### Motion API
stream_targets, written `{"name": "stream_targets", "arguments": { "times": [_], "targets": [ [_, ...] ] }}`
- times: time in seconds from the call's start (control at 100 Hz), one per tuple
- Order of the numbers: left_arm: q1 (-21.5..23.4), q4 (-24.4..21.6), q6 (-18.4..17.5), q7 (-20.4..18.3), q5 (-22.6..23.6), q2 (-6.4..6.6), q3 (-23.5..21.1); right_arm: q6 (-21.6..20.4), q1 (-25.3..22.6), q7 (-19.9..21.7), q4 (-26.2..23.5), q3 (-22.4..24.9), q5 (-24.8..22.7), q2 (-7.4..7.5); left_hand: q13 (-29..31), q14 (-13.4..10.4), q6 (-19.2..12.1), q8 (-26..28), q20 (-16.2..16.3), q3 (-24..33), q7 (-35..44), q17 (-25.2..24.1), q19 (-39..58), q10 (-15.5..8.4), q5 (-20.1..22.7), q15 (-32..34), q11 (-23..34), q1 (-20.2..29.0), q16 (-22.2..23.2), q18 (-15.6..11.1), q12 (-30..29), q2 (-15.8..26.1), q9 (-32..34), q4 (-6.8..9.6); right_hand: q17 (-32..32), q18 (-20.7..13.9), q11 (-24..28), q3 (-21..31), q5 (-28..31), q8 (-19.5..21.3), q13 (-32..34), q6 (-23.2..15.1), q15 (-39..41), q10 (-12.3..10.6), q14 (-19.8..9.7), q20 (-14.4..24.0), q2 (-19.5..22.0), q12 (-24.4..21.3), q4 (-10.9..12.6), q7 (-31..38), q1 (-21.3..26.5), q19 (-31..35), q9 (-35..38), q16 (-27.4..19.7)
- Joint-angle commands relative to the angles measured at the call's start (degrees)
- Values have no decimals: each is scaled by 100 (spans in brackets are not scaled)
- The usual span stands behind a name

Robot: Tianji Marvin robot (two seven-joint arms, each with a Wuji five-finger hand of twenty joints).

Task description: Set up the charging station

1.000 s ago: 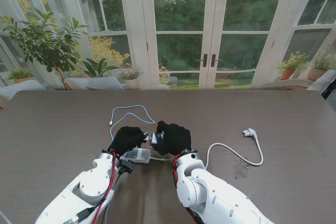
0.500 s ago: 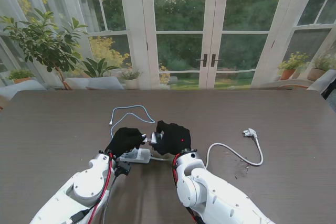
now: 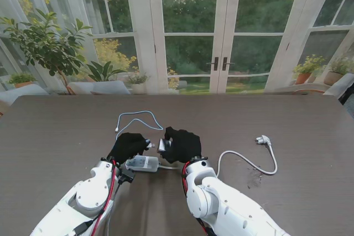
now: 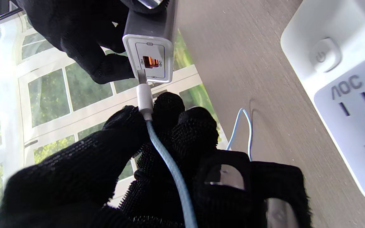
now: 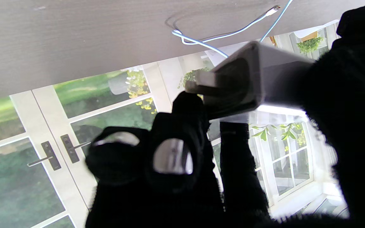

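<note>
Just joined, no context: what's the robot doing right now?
It is plugging a cable into a charger. The right hand holds the grey charger block above the table, port face toward the left hand. The left hand pinches the blue cable's white connector, whose tip is still just short of the port face; it is not plugged in yet. The white power strip lies on the table beside the hands.
</note>
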Motion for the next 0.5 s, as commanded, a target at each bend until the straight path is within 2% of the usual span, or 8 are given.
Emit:
{"name": "stream_targets", "arguments": {
  "times": [0.0, 0.49],
  "targets": [
    [-37, 31, 12, -91, -37, -51, 31, -33, -7, 56, -46, -21, -17, -28, 141, -109, 195, -16, -124, 265, 146, 340, 1498, 382, 275, 333, 127, 558, 74, -1061, -35, -29, 249, 263, 152, -333, 471, 1106, 658, 395, -28, -857, 277, -663, -80, 69, 710, 120, 439, 1779, 1032, 398, 578, -2387],
    [-118, 84, 43, -163, -77, -51, 118, 16, 6, 75, -94, -61, -29, -41, 141, -105, 199, -60, -128, 260, 161, 342, 1498, 380, 269, 330, 121, 557, 75, -1078, -52, -39, 256, 269, 155, -337, 470, 1103, 658, 395, -29, -857, 287, -658, -80, 74, 717, 122, 440, 1779, 1033, 411, 579, -2382]
  ]
}}
